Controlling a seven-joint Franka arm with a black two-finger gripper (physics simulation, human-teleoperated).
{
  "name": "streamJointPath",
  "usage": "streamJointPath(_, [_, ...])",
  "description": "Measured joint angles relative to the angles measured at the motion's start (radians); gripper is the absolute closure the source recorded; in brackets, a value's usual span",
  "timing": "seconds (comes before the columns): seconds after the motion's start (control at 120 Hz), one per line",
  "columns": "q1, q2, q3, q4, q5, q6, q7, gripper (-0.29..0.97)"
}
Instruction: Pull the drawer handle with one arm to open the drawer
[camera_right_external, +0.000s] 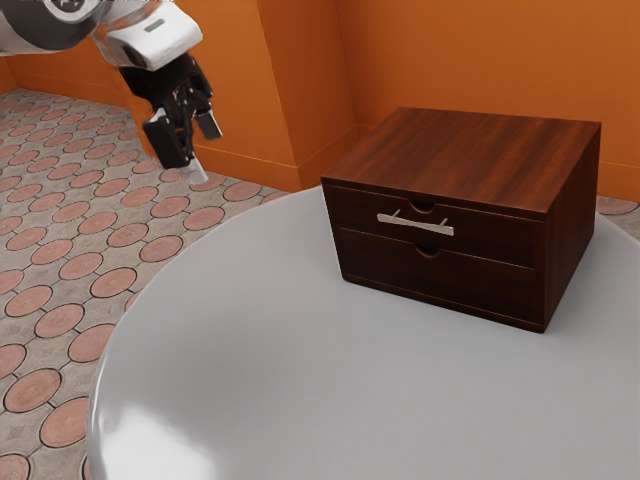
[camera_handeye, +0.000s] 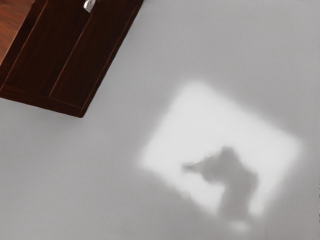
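A dark wooden cabinet (camera_right_external: 470, 160) with two drawers stands on the round white table (camera_right_external: 330, 400), toward the exterior view's right. The upper drawer (camera_right_external: 440, 225) carries a silver bar handle (camera_right_external: 415, 223), and both drawer fronts sit flush with the cabinet. My gripper (camera_right_external: 195, 150) hangs high at the exterior view's upper left, well apart from the handle, open with nothing between its fingers. In the wrist view the cabinet front (camera_handeye: 60, 50) lies some way ahead of my hand, with one end of the handle (camera_handeye: 89, 5) at the picture's edge.
The table's rim (camera_right_external: 110, 360) curves along the exterior view's left, above a tiled floor (camera_right_external: 70, 230). Orange walls (camera_right_external: 300, 80) stand behind the cabinet. My hand's shadow (camera_handeye: 225, 175) falls on a bright patch of the tabletop.
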Motion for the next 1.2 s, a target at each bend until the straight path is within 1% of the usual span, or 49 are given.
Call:
streamJointPath(0.092, [-0.020,0.006,0.000,0.000,0.000,0.000,0.006,0.00])
streamJointPath(0.233, [-0.006,0.019,0.001,-0.003,-0.001,0.000,0.015,0.00])
streamJointPath(0.3, [-0.028,0.018,0.002,-0.008,0.000,0.002,0.018,0.00])
streamJointPath(0.333, [-0.038,0.000,0.002,-0.037,0.000,0.002,0.020,0.00])
streamJointPath(0.408, [-0.050,-0.098,-0.001,-0.156,0.000,0.005,0.034,0.00])
streamJointPath(0.45, [-0.038,-0.142,-0.017,-0.206,0.001,0.009,0.051,0.00])
streamJointPath(0.508, [-0.012,-0.167,-0.045,-0.248,0.001,0.019,0.087,0.00])
streamJointPath(0.55, [-0.010,-0.174,-0.058,-0.277,0.001,0.033,0.118,0.00])
streamJointPath(0.617, [-0.027,-0.192,-0.079,-0.356,0.001,0.089,0.176,0.00])
streamJointPath(0.692, [-0.077,-0.199,-0.089,-0.420,0.013,0.171,0.239,0.00])
streamJointPath(0.808, [-0.120,-0.211,-0.086,-0.443,0.021,0.255,0.316,0.00])
streamJointPath(0.917, [-0.128,-0.216,-0.082,-0.451,0.021,0.307,0.372,0.00])
streamJointPath(0.992, [-0.140,-0.240,-0.082,-0.533,0.021,0.386,0.399,0.00])
streamJointPath(1.05, [-0.152,-0.242,-0.082,-0.564,0.021,0.450,0.413,0.00])
streamJointPath(1.2, [-0.167,-0.192,-0.086,-0.574,0.000,0.560,0.415,0.00])
